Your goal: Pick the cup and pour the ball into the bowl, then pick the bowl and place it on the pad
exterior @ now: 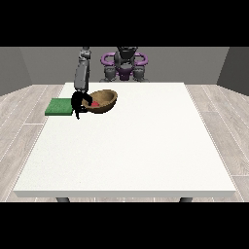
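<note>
In the upper left part of the frame, my hand (78, 103) at the view's left is at the left rim of the brown bowl (103, 100). My fingers are curled over this rim, so I am gripping the bowl. The bowl is tilted, with its right side higher. Inside it, near my hand, lies something red, the ball (95, 104). The green pad (59, 106) lies flat on the white table (131, 146), just to the left of my hand.
</note>
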